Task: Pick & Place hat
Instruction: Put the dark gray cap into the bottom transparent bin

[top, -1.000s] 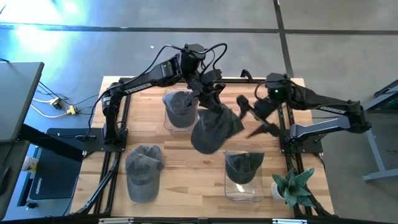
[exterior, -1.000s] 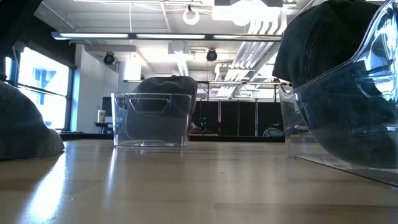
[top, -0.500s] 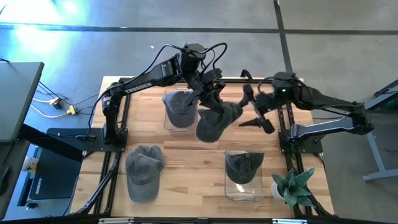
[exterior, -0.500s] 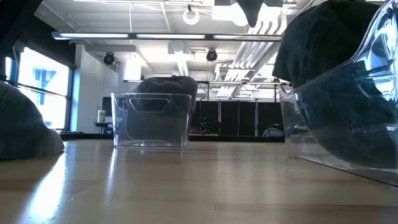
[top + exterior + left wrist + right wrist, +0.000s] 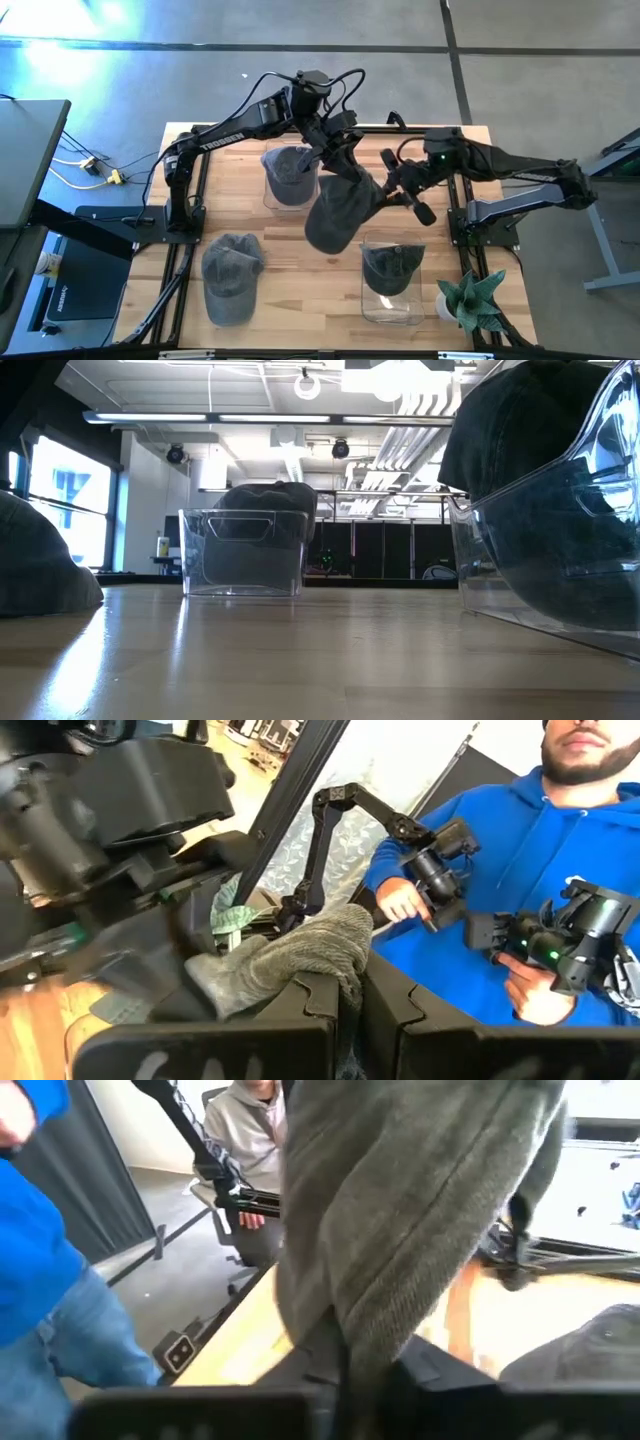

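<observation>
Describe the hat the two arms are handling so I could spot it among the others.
Look above the middle of the wooden table, where both arms meet. The grey hat hangs in the air there, gripped by the left tool and the right tool. The other hats lie in clear bins or on the table.

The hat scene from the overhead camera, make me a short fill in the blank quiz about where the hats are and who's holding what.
1. The grey hat hanging above the table is held by ____ pincers at once.
2. The number of clear bins holding a hat is ____.
3. The hat lying straight on the wood sits on the robot's ____ side.
4. The green plant stands by the table's corner on the robot's ____ side.

Missing words: two; two; left; right
</observation>
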Available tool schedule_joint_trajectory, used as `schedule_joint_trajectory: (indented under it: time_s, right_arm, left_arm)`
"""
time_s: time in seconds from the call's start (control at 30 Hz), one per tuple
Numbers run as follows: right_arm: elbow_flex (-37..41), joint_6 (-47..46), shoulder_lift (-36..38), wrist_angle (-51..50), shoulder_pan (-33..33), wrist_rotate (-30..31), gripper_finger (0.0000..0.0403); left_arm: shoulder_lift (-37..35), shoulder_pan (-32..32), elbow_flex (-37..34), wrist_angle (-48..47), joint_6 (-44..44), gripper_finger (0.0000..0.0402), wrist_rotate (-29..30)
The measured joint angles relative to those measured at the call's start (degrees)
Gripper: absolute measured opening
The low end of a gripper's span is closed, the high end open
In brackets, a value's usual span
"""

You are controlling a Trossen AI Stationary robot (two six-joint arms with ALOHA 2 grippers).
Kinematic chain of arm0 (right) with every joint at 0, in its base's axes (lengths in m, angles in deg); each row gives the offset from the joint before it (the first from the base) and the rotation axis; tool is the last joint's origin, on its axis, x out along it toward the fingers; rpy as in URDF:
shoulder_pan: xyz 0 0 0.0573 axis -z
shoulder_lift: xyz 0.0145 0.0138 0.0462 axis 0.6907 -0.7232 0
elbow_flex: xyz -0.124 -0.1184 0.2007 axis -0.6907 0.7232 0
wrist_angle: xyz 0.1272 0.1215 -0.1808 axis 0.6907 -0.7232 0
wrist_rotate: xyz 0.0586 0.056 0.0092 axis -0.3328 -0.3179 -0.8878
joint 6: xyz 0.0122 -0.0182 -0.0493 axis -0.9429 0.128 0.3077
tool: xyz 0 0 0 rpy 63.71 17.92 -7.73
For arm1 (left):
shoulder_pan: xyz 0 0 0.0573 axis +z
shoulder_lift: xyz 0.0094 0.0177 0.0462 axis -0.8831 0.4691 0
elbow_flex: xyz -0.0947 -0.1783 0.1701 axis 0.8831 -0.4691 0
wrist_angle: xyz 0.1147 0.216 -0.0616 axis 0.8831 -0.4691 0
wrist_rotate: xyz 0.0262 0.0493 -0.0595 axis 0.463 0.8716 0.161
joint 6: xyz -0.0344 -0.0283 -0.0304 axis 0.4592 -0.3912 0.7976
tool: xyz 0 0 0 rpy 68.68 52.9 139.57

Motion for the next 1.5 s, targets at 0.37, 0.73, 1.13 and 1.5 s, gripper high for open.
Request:
schedule_joint_trajectory:
  time_s: [0.37,0.73,1.13,1.5]
  right_arm:
    - [0.00,-18.69,9.24,-3.27,-0.14,-0.83,0.0009]
    - [-6.94,-17.54,9.32,-18.48,-0.20,6.96,0.0004]
    - [-11.95,-11.00,5.26,-23.28,-0.17,9.37,0.0003]
    - [-11.98,-5.82,5.18,-21.65,-1.67,3.29,0.0003]
  left_arm:
    - [0.86,0.78,0.05,0.59,1.02,0.0088,-1.56]
    - [4.43,4.41,0.02,1.27,-3.40,0.0328,-0.24]
    - [6.40,-1.66,0.12,9.77,-6.41,0.0343,22.90]
    - [11.81,-1.63,0.05,15.84,-4.92,0.0344,13.43]
